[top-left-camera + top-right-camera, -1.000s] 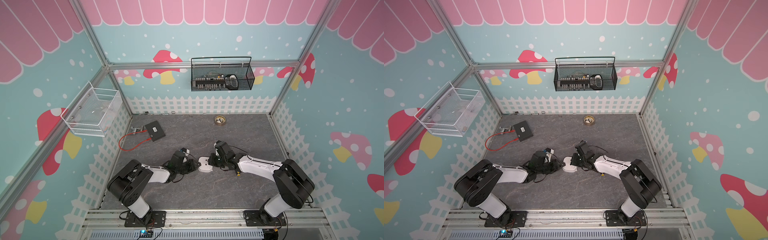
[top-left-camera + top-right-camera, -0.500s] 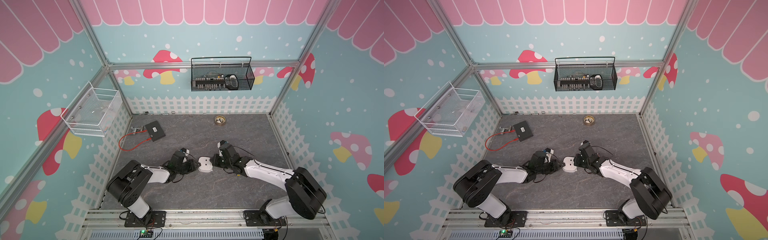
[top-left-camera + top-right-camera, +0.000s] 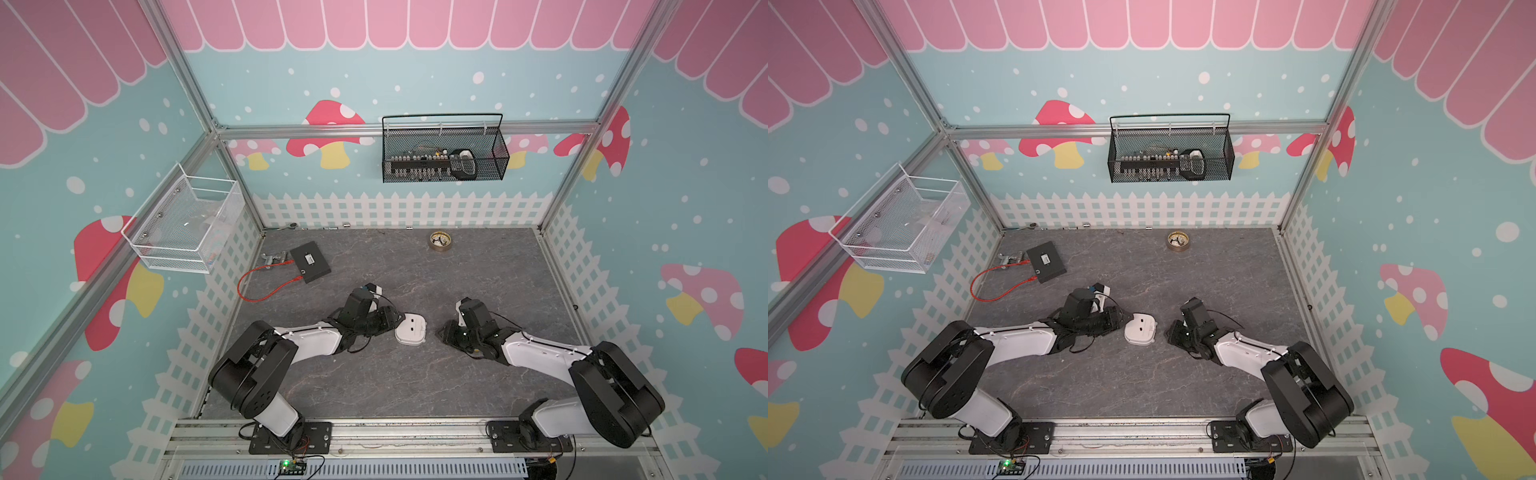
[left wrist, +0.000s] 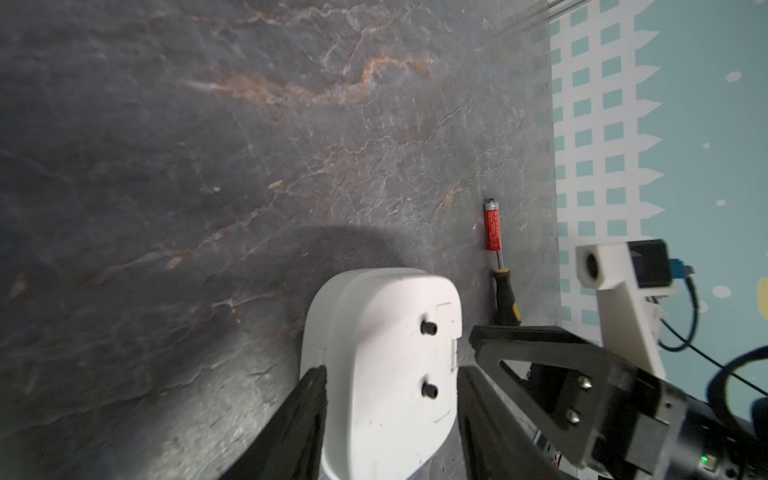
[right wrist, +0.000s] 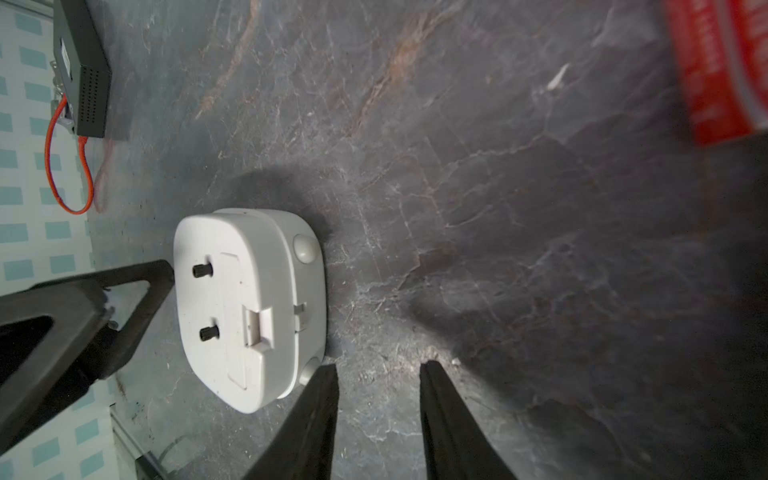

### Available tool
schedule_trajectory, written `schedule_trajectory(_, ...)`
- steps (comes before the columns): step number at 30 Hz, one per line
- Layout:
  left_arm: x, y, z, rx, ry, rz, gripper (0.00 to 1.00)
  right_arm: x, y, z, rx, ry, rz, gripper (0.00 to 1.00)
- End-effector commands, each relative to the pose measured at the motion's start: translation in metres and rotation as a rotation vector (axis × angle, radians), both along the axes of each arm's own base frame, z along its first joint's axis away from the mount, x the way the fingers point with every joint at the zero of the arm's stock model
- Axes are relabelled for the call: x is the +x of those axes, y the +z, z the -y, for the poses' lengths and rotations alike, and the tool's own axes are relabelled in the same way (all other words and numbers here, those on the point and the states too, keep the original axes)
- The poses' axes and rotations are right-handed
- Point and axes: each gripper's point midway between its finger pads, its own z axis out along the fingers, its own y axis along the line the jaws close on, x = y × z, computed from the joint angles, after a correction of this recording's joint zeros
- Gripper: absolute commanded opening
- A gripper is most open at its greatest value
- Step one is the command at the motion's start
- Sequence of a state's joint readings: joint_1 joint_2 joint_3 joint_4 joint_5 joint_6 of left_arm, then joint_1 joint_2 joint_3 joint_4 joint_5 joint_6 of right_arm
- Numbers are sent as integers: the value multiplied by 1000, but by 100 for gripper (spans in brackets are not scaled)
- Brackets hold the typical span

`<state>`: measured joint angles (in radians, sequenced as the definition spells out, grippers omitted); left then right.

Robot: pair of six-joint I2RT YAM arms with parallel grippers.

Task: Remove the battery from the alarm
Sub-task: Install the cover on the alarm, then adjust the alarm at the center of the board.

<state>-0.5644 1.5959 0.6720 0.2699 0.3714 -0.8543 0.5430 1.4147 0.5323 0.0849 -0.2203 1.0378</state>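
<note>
White alarm (image 5: pixel 249 307) shows its back latch (image 5: pixel 258 328) in right wrist view, not overhead.

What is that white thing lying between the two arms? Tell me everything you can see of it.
The alarm is a white, smooth plastic rounded square lying back up, flat on the grey stone-look table. Its back shows two small black knobs, a rectangular panel outline with a latch notch, and two round bumps on one edge. The fingers of the left gripper flank two opposite sides; contact cannot be told. The right gripper stands apart from it, open and empty.
</note>
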Motion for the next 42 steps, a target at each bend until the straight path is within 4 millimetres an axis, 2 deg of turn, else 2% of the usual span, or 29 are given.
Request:
schedule_trajectory(1, 0, 0, 0, 13, -18, -14, 54, 14, 19, -24, 119, 53, 59, 36)
schedule_trajectory(6, -1, 4, 2, 9, -19, -19, 54, 11, 10, -29, 171, 74, 34, 32)
schedule_trajectory(10, -7, 1, 2, 8, -29, -33, 58, 5, 12, -32, 277, 78, 28, 41)
schedule_trajectory(12, -9, 5, 0, 44, -54, -15, 65, 5, 15, -33, 273, 98, 30, 45)
schedule_trajectory(14, -2, 17, -9, 163, -77, 39, 73, 9, 24, -27, 227, 103, 61, 47)
schedule_trajectory(16, 5, 38, -16, 291, -131, 95, 79, 16, 35, -17, 154, 96, 98, 47)
schedule_trajectory(20, 18, 91, -28, 557, -255, 159, 84, 31, 68, 5, 6, 98, 201, 50)
schedule_trajectory(22, 19, 96, -30, 678, -342, 153, 84, 36, 77, 10, -52, 125, 229, 52)
schedule_trajectory(25, 22, 91, -38, 866, -447, 122, 85, 39, 86, 13, -106, 166, 258, 53)
schedule_trajectory(28, 23, 87, -40, 927, -490, 159, 85, 38, 92, 18, -133, 181, 299, 56)
schedule_trajectory(31, 26, 84, -57, 1143, -518, 228, 86, 34, 101, 31, -170, 174, 368, 59)
schedule_trajectory(33, 30, 91, -60, 1191, -543, 283, 86, 31, 113, 40, -211, 183, 460, 61)
schedule_trajectory(38, 30, 119, -35, 1222, -795, 617, 86, 22, 141, 61, -291, 155, 681, 71)
schedule_trajectory(42, 11, 118, -15, 1151, -1044, 850, 86, 15, 149, 68, -319, 155, 750, 75)
